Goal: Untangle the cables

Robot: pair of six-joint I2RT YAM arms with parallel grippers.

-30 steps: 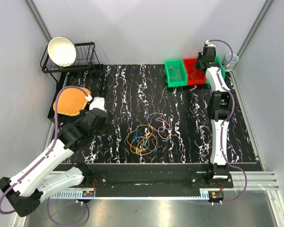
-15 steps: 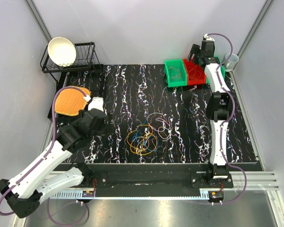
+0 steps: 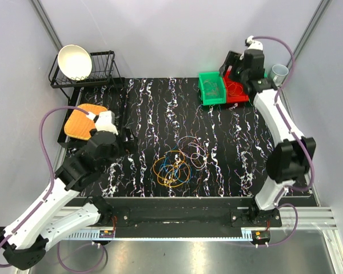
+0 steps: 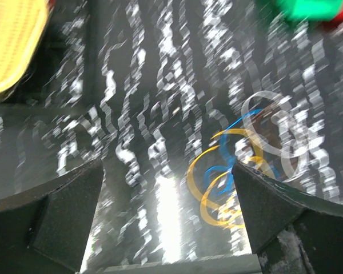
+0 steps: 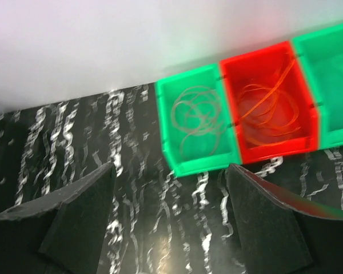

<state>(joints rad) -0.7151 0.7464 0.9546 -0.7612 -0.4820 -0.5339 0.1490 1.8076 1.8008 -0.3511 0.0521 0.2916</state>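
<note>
The tangled cables (image 3: 176, 164) lie in the middle of the black marbled mat: orange, yellow and blue loops with thin purple loops at their far right. The left wrist view shows them blurred, with the yellow and blue loops (image 4: 226, 182) just ahead of my right finger. My left gripper (image 3: 124, 141) (image 4: 168, 200) stands open and empty to the left of the pile. My right gripper (image 3: 231, 67) (image 5: 171, 194) hangs open and empty above the far bins. An orange cable (image 5: 271, 111) lies in the red bin (image 5: 257, 151), and a pale cable (image 5: 195, 117) lies in the green bin (image 5: 203, 162).
A second green bin (image 5: 331, 74) stands right of the red one. A wire dish rack (image 3: 103, 80) holding a white bowl (image 3: 75, 61) stands at the far left, an orange woven pad (image 3: 80, 123) in front of it. A cup (image 3: 279, 71) sits at the far right corner.
My right gripper has opened and risen back from over the red bin, its arm swinging out to the right. The left arm's wrist has shifted slightly to the left.
</note>
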